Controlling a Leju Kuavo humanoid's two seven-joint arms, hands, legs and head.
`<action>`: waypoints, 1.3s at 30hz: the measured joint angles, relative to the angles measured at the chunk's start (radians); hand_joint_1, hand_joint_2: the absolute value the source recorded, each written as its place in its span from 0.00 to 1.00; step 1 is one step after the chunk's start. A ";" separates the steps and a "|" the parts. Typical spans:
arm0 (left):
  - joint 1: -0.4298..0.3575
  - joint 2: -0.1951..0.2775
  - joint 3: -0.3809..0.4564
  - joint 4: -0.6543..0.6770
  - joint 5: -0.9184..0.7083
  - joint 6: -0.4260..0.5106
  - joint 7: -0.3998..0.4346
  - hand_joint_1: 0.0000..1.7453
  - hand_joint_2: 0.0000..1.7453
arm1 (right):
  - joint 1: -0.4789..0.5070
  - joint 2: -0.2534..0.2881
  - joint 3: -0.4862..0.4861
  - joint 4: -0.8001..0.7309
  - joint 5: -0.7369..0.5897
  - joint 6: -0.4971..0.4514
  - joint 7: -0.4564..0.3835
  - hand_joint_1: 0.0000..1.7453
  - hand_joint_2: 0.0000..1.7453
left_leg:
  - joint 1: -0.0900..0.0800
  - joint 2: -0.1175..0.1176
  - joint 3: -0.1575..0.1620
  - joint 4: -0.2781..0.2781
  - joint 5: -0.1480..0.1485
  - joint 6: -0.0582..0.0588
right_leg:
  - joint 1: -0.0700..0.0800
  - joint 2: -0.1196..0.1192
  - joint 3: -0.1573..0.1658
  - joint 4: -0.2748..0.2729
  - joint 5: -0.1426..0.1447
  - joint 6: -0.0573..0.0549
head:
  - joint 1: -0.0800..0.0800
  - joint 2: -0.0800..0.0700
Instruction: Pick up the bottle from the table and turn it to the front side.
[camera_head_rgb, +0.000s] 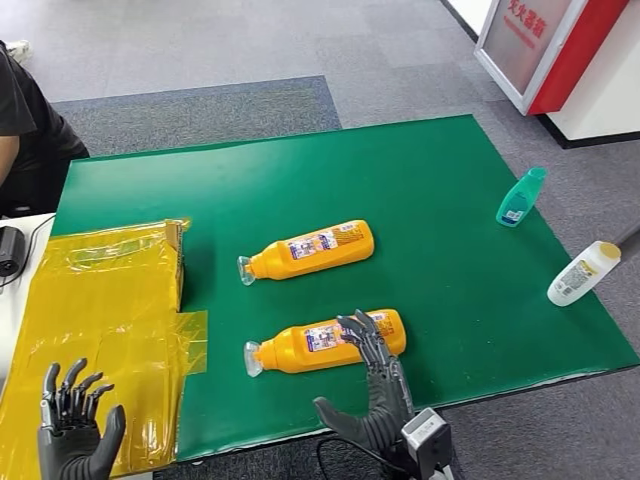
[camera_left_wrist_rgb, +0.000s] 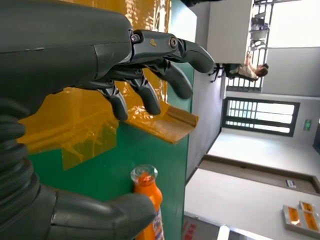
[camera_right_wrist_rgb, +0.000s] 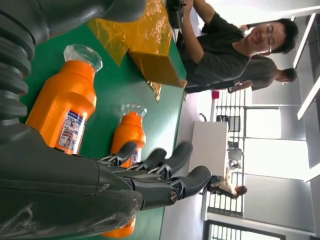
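A green mat (camera_head_rgb: 468, 180) covers the table on a grey carpeted floor, with a person seated at the far left corner. Two orange bottles lie on their sides, caps pointing left. The near bottle (camera_head_rgb: 302, 348) sits by the table's front edge, labels up. The right hand (camera_head_rgb: 373, 385) hovers at its base end, fingers spread and empty, seemingly lined up to grasp it. The left hand (camera_head_rgb: 75, 425) moves over the yellow sheet (camera_head_rgb: 98, 300), fingers apart, holding nothing. The far bottle (camera_head_rgb: 309, 250) lies beyond.
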 joint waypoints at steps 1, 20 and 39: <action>-0.003 -0.002 0.015 -0.002 0.001 -0.002 0.000 0.00 1.00 | -0.004 0.000 0.004 0.004 0.011 -0.027 0.003 0.00 1.00 | 0.000 0.000 0.000 0.000 0.000 0.000 | 0.000 0.000 0.000 0.000 0.000 0.000 | 0.000 0.000; -0.023 -0.050 0.135 -0.028 -0.028 -0.049 0.000 0.00 1.00 | -0.044 -0.063 0.078 -0.018 0.508 -0.374 0.275 0.00 1.00 | 0.000 0.000 0.000 0.000 0.000 0.000 | 0.000 0.000 0.000 0.000 0.000 0.000 | 0.000 0.000; -0.023 -0.014 0.111 0.088 -0.074 -0.171 0.000 0.00 1.00 | -0.252 -0.250 0.087 0.063 0.757 -0.059 0.610 0.00 1.00 | -0.001 0.000 0.000 0.000 0.000 0.000 | -0.001 0.000 0.001 0.000 0.001 0.001 | 0.000 0.000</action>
